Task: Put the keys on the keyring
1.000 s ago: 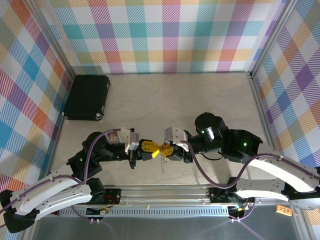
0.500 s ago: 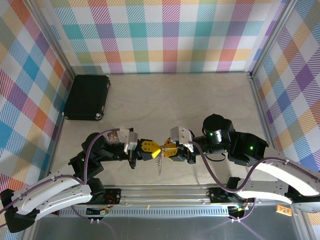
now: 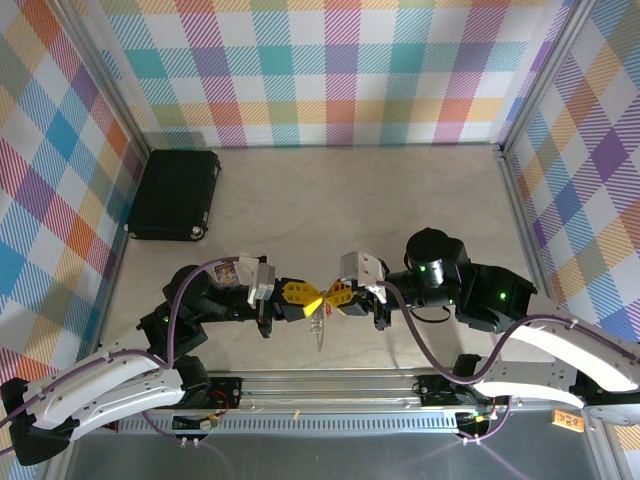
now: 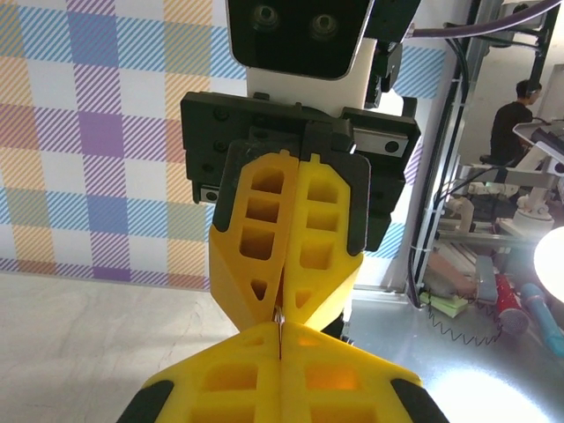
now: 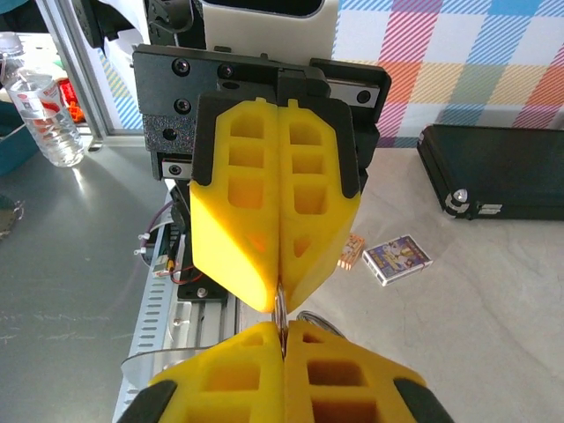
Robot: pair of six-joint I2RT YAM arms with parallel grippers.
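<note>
My two grippers meet tip to tip high over the near middle of the table. The left gripper point(image 3: 311, 300) point(image 4: 280, 331) is shut, with a thin metal edge of the keyring point(image 4: 281, 318) in the seam of its yellow fingers. The right gripper point(image 3: 333, 297) point(image 5: 284, 329) is shut on the same keyring point(image 5: 279, 302), which bridges the small gap between the two sets of fingertips. In the top view the keyring's thin silver pieces point(image 3: 320, 328) hang below the meeting point.
A black case point(image 3: 175, 193) point(image 5: 493, 176) lies at the far left of the table. A small card box point(image 5: 398, 258) and an orange-striped piece point(image 5: 351, 253) lie near the left arm. The aluminium rail point(image 3: 330, 385) runs along the near edge.
The right gripper's jaws have closed onto the ring. The right arm shifted slightly to the right a second ago and then held. The left gripper stayed shut and still.
</note>
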